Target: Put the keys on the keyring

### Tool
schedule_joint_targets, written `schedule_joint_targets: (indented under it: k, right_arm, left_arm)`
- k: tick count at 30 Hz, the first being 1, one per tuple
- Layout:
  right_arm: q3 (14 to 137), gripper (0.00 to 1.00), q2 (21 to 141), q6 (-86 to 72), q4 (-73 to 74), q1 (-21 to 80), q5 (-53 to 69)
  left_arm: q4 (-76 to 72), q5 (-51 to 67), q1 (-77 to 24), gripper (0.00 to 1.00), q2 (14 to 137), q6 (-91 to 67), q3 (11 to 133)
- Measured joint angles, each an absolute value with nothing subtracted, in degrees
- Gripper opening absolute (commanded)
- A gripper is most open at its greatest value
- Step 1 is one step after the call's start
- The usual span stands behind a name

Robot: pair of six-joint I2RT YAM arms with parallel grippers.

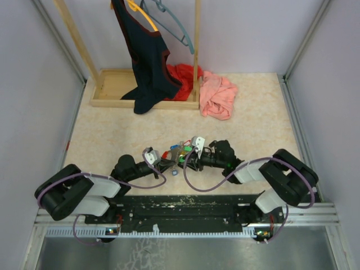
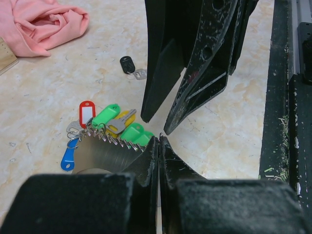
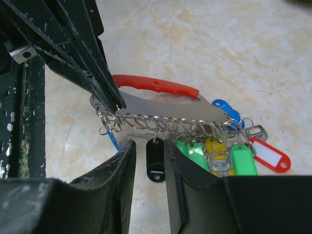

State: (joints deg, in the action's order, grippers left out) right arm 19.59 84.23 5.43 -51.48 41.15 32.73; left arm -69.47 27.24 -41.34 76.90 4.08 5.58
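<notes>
Left wrist view: the left gripper (image 2: 159, 141) is clenched, its two fingers pressed flat together on one end of the keyring (image 2: 105, 155), whose grey metal part lies low over the table (image 2: 229, 122); a row of small wire rings runs along the grey edge, and the keys (image 2: 117, 122) fan out from it, with red, green, yellow and blue heads resting on the table; a loose black key (image 2: 127, 64) lies well apart from the bunch, farther out; the right gripper (image 2: 157, 126) comes down just beyond the left one, its fingers parted.

Right wrist view: the keyring's red strip arches over the grey part, and the left gripper's tip grips the end where the rings begin; the right gripper's fingers stand apart with a black-headed key (image 3: 156, 163) hanging from the row between them; bare table shows between that key and one finger, so it is not squeezed.

Top view: both arms meet at the middle of the table, close to their bases, with the bunch between the grippers; a pink cloth (image 1: 218, 95) and a wooden rack (image 1: 115, 84) holding a dark garment (image 1: 146, 62) sit at the far edge.
</notes>
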Motion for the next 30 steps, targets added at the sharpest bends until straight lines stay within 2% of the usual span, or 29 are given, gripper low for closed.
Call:
schedule_joint_targets:
  k: [25, 30]
  right_arm:
    - [21.6, 0.29, 93.4, 5.8, -59.7, 42.8, 36.6]
    - [22.9, 0.25, 96.5, 5.3, -61.3, 43.0, 36.8]
  left_arm:
    - [-69.7, 28.2, -41.3, 0.01, 76.8, 4.1, 5.5]
    - [-69.9, 28.4, -41.1, 0.01, 76.8, 4.1, 5.5]
